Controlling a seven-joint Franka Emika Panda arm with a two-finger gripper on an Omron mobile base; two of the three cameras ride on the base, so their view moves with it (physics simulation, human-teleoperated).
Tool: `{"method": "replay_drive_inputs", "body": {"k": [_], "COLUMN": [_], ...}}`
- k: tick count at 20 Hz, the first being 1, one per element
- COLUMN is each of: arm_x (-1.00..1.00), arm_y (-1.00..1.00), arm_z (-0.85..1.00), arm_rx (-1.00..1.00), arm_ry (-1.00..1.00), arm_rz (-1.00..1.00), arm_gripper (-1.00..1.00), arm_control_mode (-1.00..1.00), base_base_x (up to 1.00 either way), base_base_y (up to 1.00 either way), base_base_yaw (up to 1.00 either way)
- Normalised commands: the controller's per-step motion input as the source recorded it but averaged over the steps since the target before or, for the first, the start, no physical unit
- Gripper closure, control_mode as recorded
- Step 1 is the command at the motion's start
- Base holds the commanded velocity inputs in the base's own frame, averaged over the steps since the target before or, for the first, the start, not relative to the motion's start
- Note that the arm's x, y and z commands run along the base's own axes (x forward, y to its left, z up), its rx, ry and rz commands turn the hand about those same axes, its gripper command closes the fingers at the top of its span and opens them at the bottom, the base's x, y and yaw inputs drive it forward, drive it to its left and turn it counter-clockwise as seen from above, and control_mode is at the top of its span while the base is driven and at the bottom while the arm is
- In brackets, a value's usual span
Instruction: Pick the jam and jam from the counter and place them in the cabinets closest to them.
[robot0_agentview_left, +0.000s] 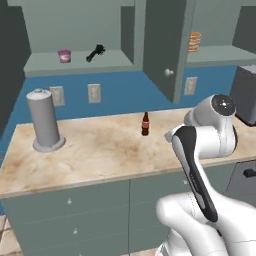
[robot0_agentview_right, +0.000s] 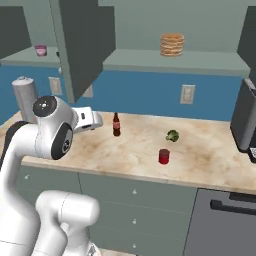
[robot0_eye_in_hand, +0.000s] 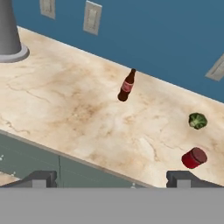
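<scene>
Jaws spread wide and empty; the two finger tips (robot0_eye_in_hand: 38, 178) sit far apart at the bottom edge of the hand view, nothing between them.

Purple jar (robot0_agentview_left: 64, 56) stands on the shelf of the open wall cabinet (robot0_agentview_left: 75, 62), upper left of the left base view, so that half of the task looks finished.

Red jar (robot0_eye_in_hand: 194, 158) is on the tabletop (robot0_eye_in_hand: 87, 118), lower right of the hand view, just above the right-hand finger tip and off the line between the two. It looks tilted in that view because the camera is rolled; in the right base view the jar reads upright, near the front edge of the stone.

Green leafy ball (robot0_eye_in_hand: 197, 120) sits just beyond the red jar, apart from it. Brown bottle (robot0_eye_in_hand: 126, 85) stands well to the left, near frame centre.

Judgement: the hand must swing toward the right of its own frame and drop to bring the red jar between the jaws. Upright, squat, round: approach direction matters little.
</scene>
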Motion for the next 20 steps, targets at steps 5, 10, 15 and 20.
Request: {"method": "replay_drive_inputs", "body": {"k": [5,10,15,20], "arm_x": [0.00,0.00,0.00,0.00], "arm_y": [0.00,0.00,0.00,0.00], "arm_z": [0.00,0.00,0.00,0.00], "arm_rx": [0.00,0.00,0.00,0.00], "arm_ry": [0.00,0.00,0.00,0.00], "arm_rz": [0.00,0.00,0.00,0.00], "arm_gripper": [-1.00,-1.00,-1.00,-1.00], "arm_control_mode": [1.00,1.00,1.00,1.00], "base_base_x": [0.08,0.06,0.01,0.00], "base_base_y": [-0.63,-0.59,-0.52,-0.28], "base_base_yaw": [0.00,0.00,0.00,0.00]}}
